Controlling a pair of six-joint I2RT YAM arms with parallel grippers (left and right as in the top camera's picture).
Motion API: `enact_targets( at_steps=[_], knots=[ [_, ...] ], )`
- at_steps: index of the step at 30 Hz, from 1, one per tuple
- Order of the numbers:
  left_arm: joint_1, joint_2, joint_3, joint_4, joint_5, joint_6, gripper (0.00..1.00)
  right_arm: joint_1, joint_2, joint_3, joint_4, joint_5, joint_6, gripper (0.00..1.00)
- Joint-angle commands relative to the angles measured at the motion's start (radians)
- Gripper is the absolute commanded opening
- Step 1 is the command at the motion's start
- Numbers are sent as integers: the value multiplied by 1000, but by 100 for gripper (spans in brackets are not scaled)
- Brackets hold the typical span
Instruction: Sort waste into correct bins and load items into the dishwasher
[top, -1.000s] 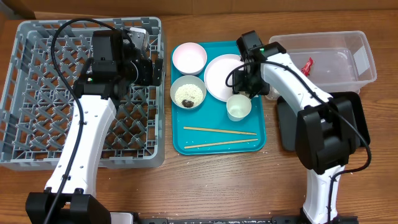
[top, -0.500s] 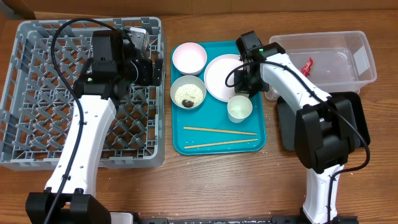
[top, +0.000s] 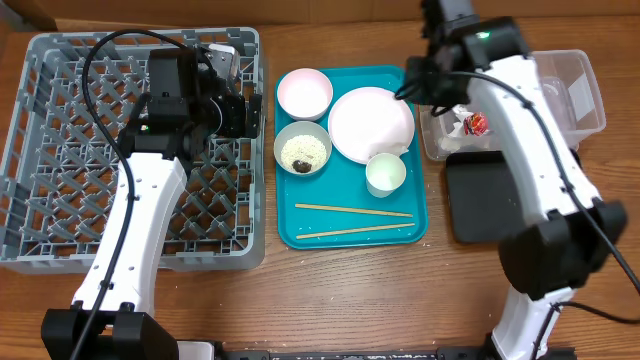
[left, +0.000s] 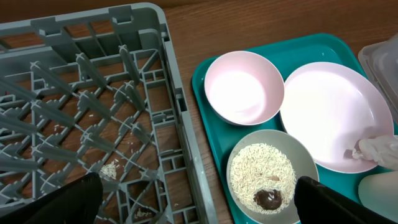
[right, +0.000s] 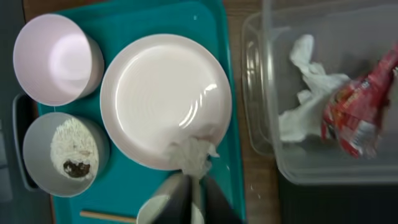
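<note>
Napkin (right: 189, 155) pickup, waste sorting.
Right fingers (right: 169, 200) empty, crumpled white napkin on plate (right: 155, 93) near rim, likely bound for clear tub (right: 354, 31) beyond, beside red wrapper (right: 357, 109); left fingers (left: 62, 199) spread wide, idle over dish rack (left: 93, 93).

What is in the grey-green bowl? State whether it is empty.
Not empty: the grey-green bowl on the teal tray holds white rice and a small brown scrap.

teal tray (top: 300, 192), 2 chopsticks (top: 352, 209) on it, wood table (top: 350, 290)
</note>
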Motion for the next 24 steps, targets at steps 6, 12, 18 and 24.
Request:
enact_targets(
  at_steps=[6, 12, 18, 24],
  knots=[
    [1, 0, 19, 1, -5, 8, 100, 39, 64, -179, 62, -31, 12, 72],
    [1, 0, 19, 1, -5, 8, 100, 86, 89, -315, 201, -30, 31, 75],
    [1, 0, 19, 1, -5, 8, 100, 88, 90, -414, 311, 45, 56, 77],
    [1, 0, 19, 1, -5, 8, 100, 88, 90, -467, 387, 44, 57, 75]
  ],
)
